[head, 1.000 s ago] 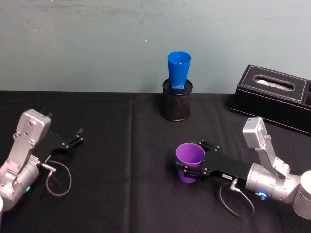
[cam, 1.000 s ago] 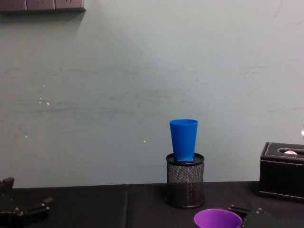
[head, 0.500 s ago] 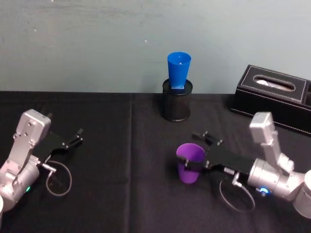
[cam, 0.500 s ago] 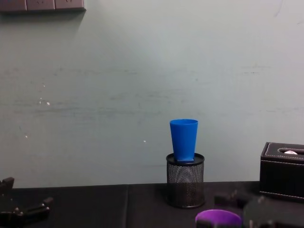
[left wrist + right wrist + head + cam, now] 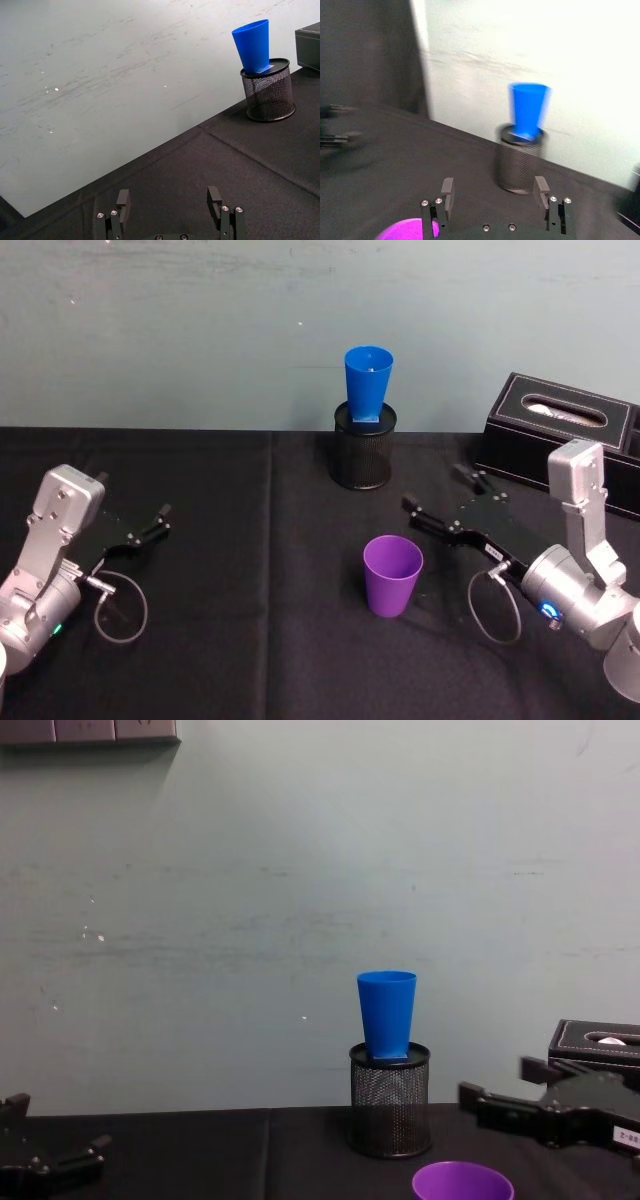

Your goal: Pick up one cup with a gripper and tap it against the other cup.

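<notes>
The purple cup (image 5: 392, 575) stands upright, mouth up, on the black tablecloth (image 5: 250, 540), free of any grip. Just beside it on the robot's right, the right gripper (image 5: 445, 502) hangs empty with its jaws spread wide, pointing past the cup toward the blue cup (image 5: 368, 384) seated on the mesh pen holder (image 5: 363, 455) beyond. The left gripper (image 5: 152, 522) rests well apart, open and empty.

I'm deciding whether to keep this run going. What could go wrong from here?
The right gripper is open and apart from the purple cup, which stands free on the black cloth: a re-grasp from the side could tip it. The blue cup perches upright on the mesh pen holder; a firm tap might knock it off. The left gripper is parked.
</notes>
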Controlling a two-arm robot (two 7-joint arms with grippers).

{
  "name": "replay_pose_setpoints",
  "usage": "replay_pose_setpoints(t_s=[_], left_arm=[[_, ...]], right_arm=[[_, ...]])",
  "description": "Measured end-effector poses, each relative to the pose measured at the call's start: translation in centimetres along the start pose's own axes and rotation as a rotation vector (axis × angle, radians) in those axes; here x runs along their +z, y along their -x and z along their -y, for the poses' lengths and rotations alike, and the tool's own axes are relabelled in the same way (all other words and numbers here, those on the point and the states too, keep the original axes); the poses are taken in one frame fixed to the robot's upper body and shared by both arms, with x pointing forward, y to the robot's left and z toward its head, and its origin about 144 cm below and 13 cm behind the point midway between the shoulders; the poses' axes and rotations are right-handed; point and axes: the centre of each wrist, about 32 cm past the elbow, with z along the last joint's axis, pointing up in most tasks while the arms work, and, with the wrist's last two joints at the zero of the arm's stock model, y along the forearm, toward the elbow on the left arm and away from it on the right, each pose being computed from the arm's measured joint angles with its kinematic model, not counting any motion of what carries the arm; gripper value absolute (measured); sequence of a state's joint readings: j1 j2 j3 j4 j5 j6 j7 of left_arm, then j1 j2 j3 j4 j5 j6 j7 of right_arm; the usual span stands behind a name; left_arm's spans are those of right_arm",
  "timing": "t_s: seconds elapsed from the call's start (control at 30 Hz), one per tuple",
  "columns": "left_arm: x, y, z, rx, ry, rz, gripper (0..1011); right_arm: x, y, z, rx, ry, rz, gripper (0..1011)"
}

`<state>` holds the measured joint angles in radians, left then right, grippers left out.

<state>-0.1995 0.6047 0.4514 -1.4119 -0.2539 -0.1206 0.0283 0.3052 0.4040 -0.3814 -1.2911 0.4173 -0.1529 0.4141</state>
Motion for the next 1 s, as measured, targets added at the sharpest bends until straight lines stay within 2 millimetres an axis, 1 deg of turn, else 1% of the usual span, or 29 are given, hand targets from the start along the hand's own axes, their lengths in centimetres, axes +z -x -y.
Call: replay_pose_setpoints(t_s=[0.17,0.27,0.43,1.0], left_arm=[[0.0,0.0,0.0,0.000,0.000,0.000,1011],[0.0,0.0,0.0,0.000,0.000,0.000,1011],[0.0,0.0,0.0,0.000,0.000,0.000,1011],[0.0,0.0,0.0,0.000,0.000,0.000,1011]], right_arm=[[-0.3,1.3,-0.4,-0.165,0.090,0.038,1002],[-0.7,1.6,-0.6,-0.197,0.123,0.043,1002],[-1.3,1.6,-0.8,-0.213,0.151,0.050,1002],[-1.1,1.6,-0.8,-0.212,0.147,0.052,1002]])
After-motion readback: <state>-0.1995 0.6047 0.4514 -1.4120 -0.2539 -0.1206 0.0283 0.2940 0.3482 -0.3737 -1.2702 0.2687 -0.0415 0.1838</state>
